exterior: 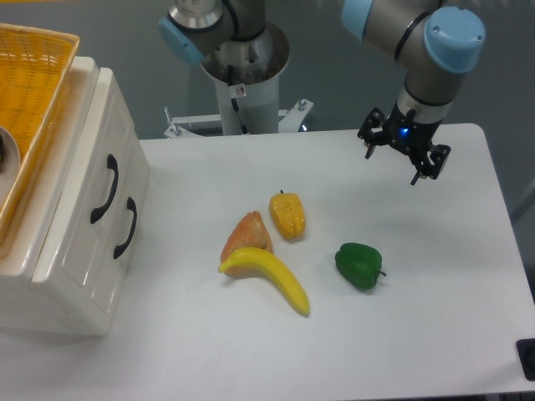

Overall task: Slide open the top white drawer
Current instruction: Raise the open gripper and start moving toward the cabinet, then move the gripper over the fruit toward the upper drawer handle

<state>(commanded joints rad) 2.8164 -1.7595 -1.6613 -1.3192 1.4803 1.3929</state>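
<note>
Cabinet (79,251), glossy cream-white, stands at the left edge of the worktop (401,334), its front facing right and tilted in this view. A yellow woven basket (29,92) rests on its top. The top drawer (88,180) is the upper of two panelled fronts and sits flush with the cabinet face, closed. Its curved black handle (105,190) runs lengthwise down the panel. The lower drawer (104,242) lies just beside it, also closed, with its own black handle (126,227).

Four food items lie near the worktop centre, well apart from the cabinet. An orange wedge-shaped piece (247,236) touches the upper end of a banana (267,276). A yellow pepper (287,215) lies just beside the wedge, to its upper right. A green pepper (359,266) lies further right, apart from the others.

The arm base (244,71) is mounted behind the worktop's far edge. The arm's blue-capped joint (454,38) is at upper right. Below it the pincer (390,165) hangs above the far right part of the worktop, fingers pointing down, spread apart and holding nothing. It is well apart from the top drawer and from every food item.
</note>
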